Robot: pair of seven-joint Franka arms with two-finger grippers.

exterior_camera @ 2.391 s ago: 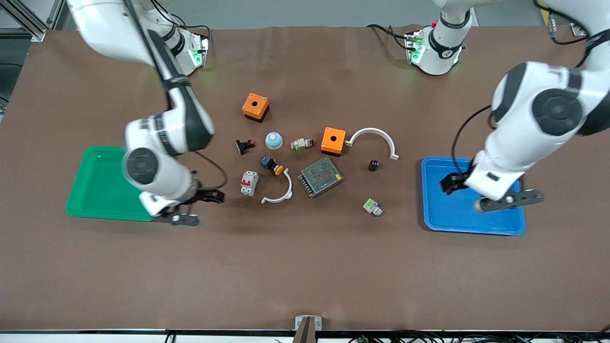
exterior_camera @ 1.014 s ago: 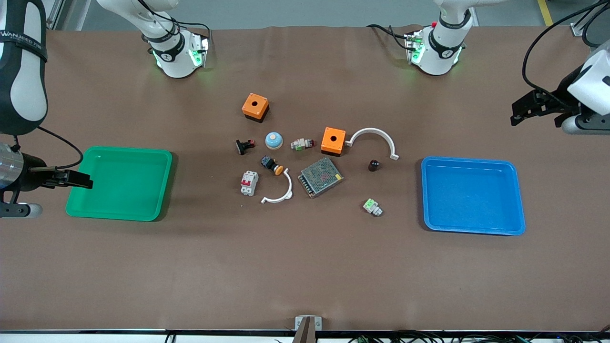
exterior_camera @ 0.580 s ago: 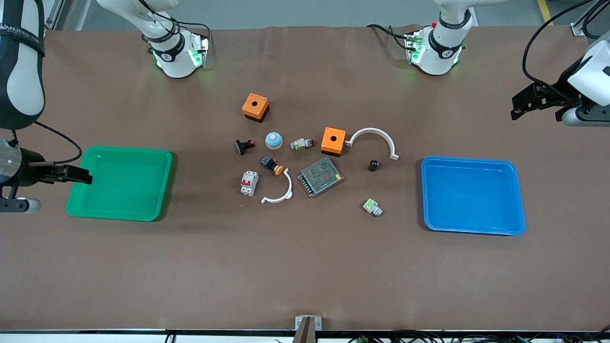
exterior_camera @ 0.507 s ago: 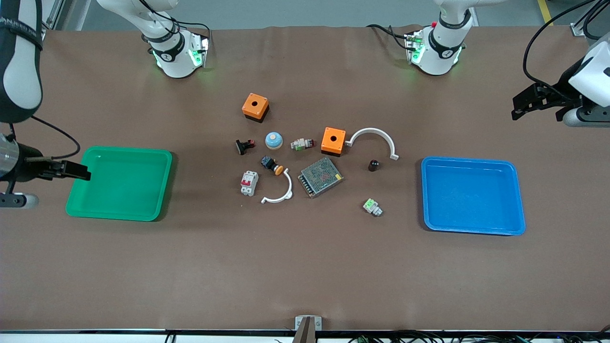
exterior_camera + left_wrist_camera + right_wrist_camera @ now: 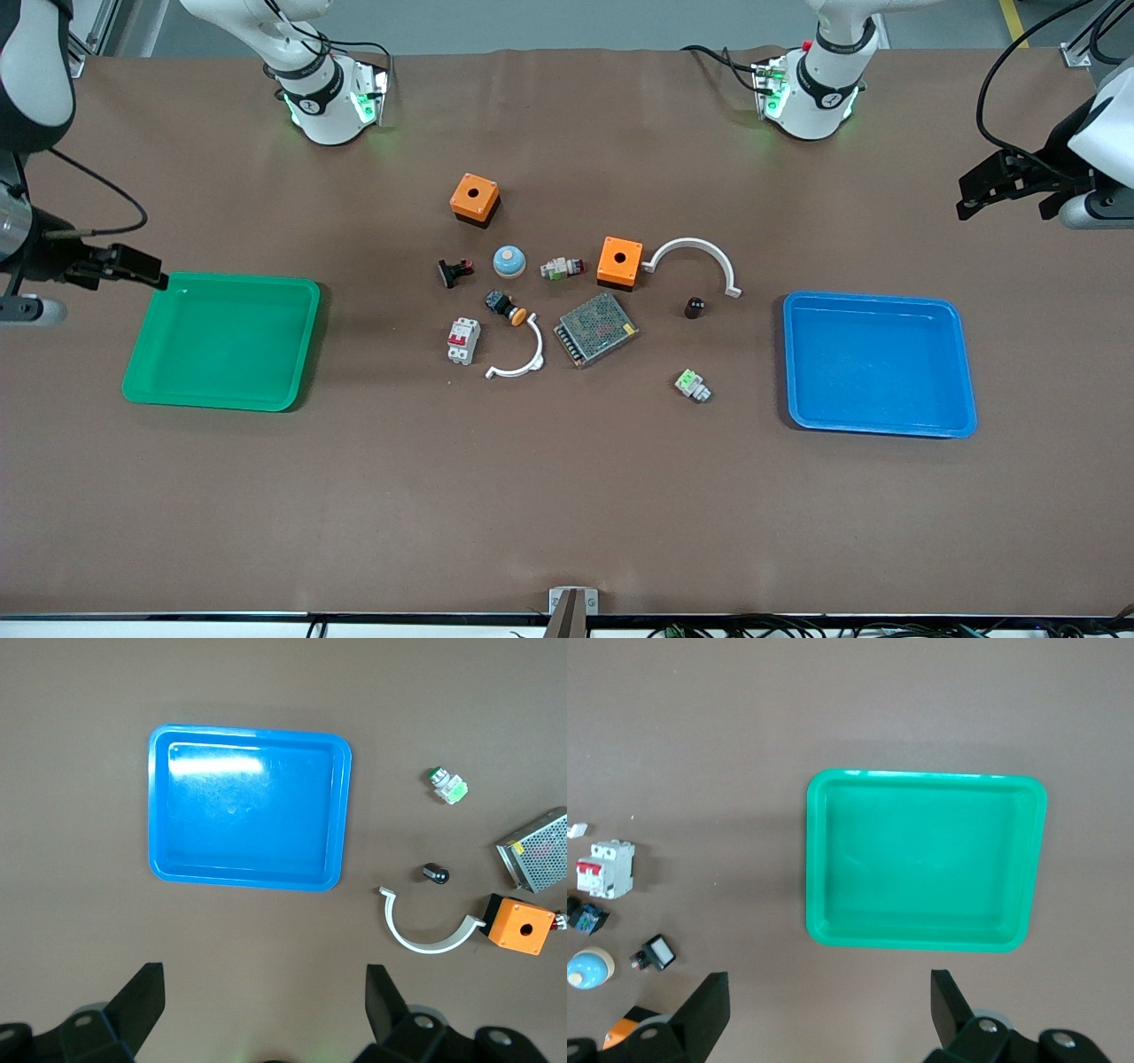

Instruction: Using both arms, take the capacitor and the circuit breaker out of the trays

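Broadly, largest to smallest:
Tabletop [image 5: 567,496]: a brown sheet is spread over it; loose parts are clustered at its middle, between the two trays, so that either arm can reach them.
Green tray [image 5: 221,341]: set toward the right arm's end; nothing is seen in it.
Blue tray [image 5: 879,363]: set toward the left arm's end; nothing is seen in it, so the task is judged complete or nearly so.
Right pincer [image 5: 113,263]: held wide apart and carrying nothing, raised over the bare tabletop by the green tray's corner; the arm is judged to be still moving clear.
Left pincer [image 5: 992,186]: likewise spread and unloaded, high over the tabletop near its edge, well apart from the blue tray.
Circuit breaker [image 5: 463,340]: laid on the tabletop outside any tray, just beside a white curved bracket [image 5: 518,359].
Capacitor [image 5: 695,307]: stood on the tabletop between the blue tray and a metal mesh box [image 5: 596,330], outside both trays.
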